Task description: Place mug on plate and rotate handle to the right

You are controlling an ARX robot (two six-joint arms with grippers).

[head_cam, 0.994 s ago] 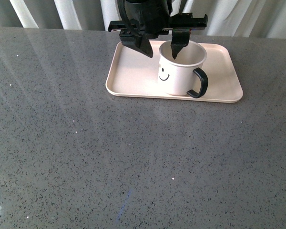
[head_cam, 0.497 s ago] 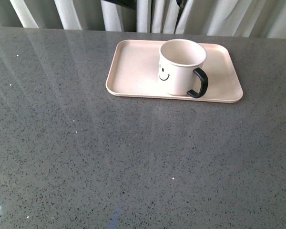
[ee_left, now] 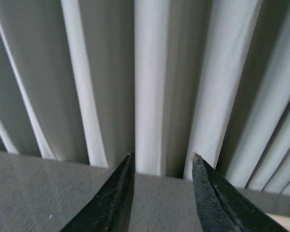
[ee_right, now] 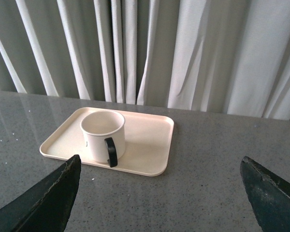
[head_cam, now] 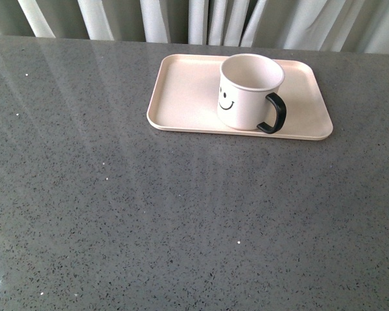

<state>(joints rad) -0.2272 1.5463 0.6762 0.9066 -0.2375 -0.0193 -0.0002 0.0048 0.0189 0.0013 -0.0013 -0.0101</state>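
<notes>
Grey table [head_cam: 181,227], one mug [head_cam: 243,97], one plate [head_cam: 181,97]

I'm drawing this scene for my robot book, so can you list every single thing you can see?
mug: one, cream-white with a black smiley face, standing upright on the plate, in its right half
handle: one, glossy black, on the mug's side, pointing right in the front view
plate: one, pale pink, flat on the far middle of the table
table: one, dark grey with speckles, under everything
curtains: pale grey-white folds, hanging behind the table
left gripper: one, black, open, empty, facing the curtains
right gripper: one, black, wide open, empty, facing the mug and plate
</notes>
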